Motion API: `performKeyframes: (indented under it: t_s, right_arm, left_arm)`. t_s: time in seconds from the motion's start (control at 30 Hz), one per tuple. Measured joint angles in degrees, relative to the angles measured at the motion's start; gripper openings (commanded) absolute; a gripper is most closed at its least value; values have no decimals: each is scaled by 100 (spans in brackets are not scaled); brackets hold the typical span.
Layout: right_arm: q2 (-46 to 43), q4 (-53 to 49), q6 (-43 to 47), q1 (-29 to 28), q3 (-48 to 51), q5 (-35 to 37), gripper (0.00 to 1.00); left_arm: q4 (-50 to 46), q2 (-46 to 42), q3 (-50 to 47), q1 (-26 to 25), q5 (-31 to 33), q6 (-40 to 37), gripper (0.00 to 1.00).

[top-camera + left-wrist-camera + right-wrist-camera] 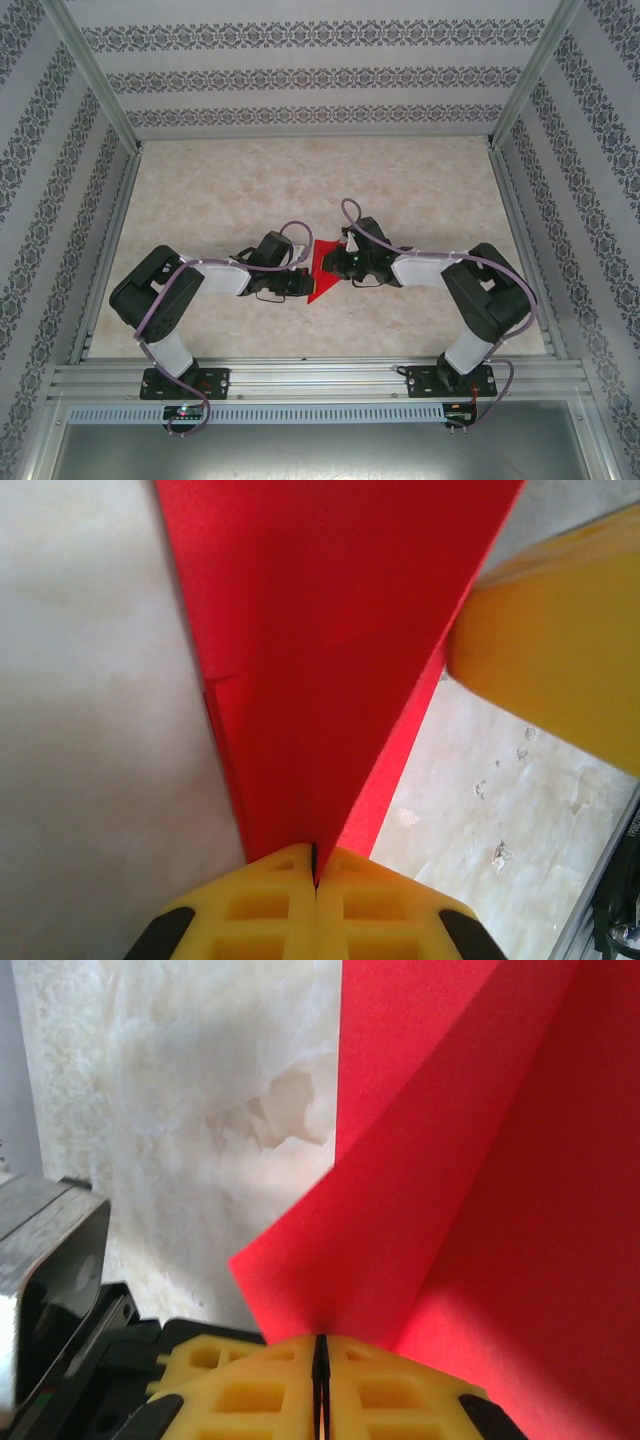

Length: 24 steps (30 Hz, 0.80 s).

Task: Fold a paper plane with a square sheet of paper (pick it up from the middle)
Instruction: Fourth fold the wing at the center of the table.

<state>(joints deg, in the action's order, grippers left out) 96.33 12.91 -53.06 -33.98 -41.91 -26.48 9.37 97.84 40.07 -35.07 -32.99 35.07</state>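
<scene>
The red sheet of paper is folded into a pointed triangular shape and held by my left gripper, with the right gripper over it, at the table's middle. My left gripper reaches in from the left. In the left wrist view its yellow fingers are shut on the narrow end of the paper, which fans out away from them. My right gripper comes from the right. Its jaws are slightly open at a folded flap of the paper. A yellow finger of the right gripper shows beside the paper.
The marble-patterned tabletop lies all around the paper. Patterned walls and aluminium posts close in the left, right and back. A metal rail runs along the near edge. The left arm's dark body sits close to the right gripper.
</scene>
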Motion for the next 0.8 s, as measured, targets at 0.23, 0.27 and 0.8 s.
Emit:
performKeyframes:
  t_s: [0.23, 0.27, 0.8]
  right_arm:
    - [354, 278, -129, 13, -162, -122, 12]
    - [358, 304, -144, 13, -162, -138, 12]
    - [535, 466, -192, 87, -162, -297, 12]
  left_arm:
    - [39, -7, -37, 28, -4, 59, 7]
    - [44, -9, -42, 28, -4, 59, 9]
    - [50, -168, -120, 33, 66, 122, 17]
